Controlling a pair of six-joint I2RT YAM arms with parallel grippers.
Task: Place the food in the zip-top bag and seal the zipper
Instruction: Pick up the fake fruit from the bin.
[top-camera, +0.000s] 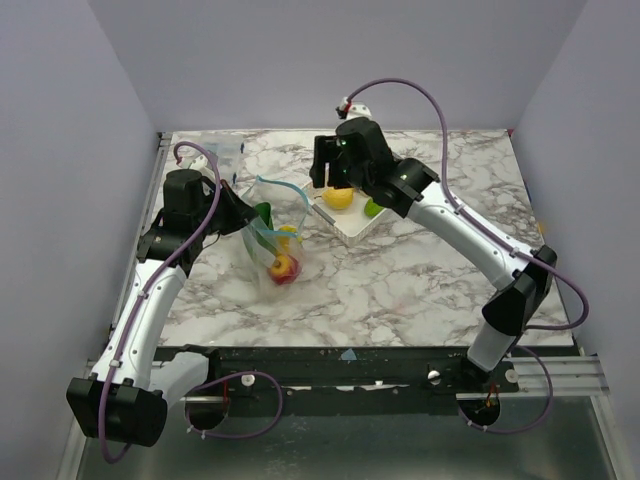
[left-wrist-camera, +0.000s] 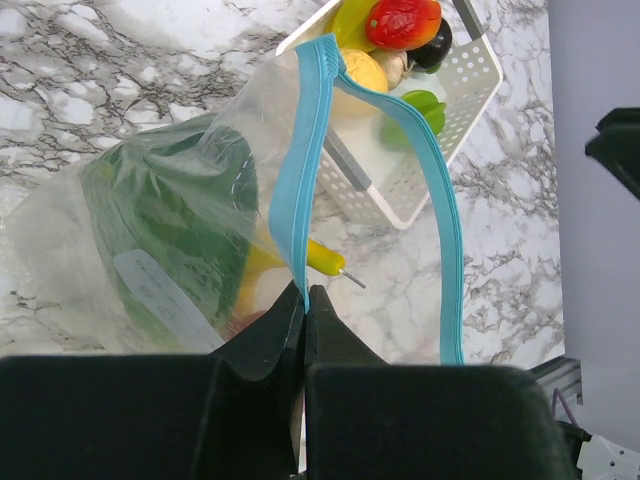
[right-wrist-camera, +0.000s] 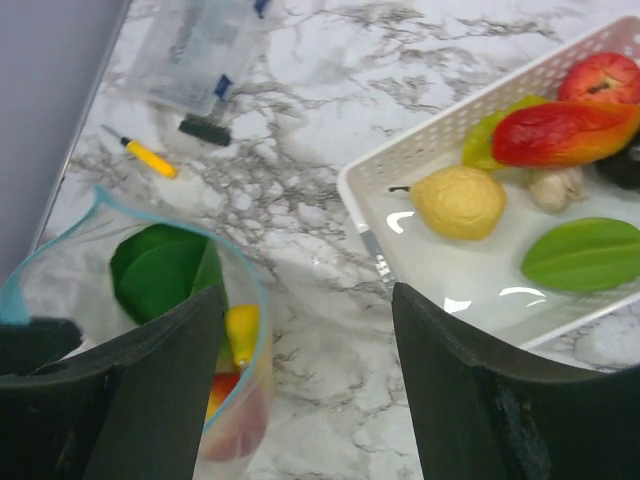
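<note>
Bag (top-camera: 278, 215): one, clear, on the left.
Basket (right-wrist-camera: 430, 160): one, white, on the right.
Bag food (right-wrist-camera: 160, 270): three pieces, green, yellow, red.
Basket food (right-wrist-camera: 458, 200): seven pieces.
Clear box (right-wrist-camera: 195, 45): one, far left.
Yellow stick (right-wrist-camera: 148, 157): one.
Arms (top-camera: 150, 290): two.

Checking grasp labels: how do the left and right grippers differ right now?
Left gripper is shut, pinching the zipper of the zip-top bag; right gripper is open and empty. Left gripper sits at the bag's mouth; right gripper hovers between bag and white basket. Both have black fingers.
</note>
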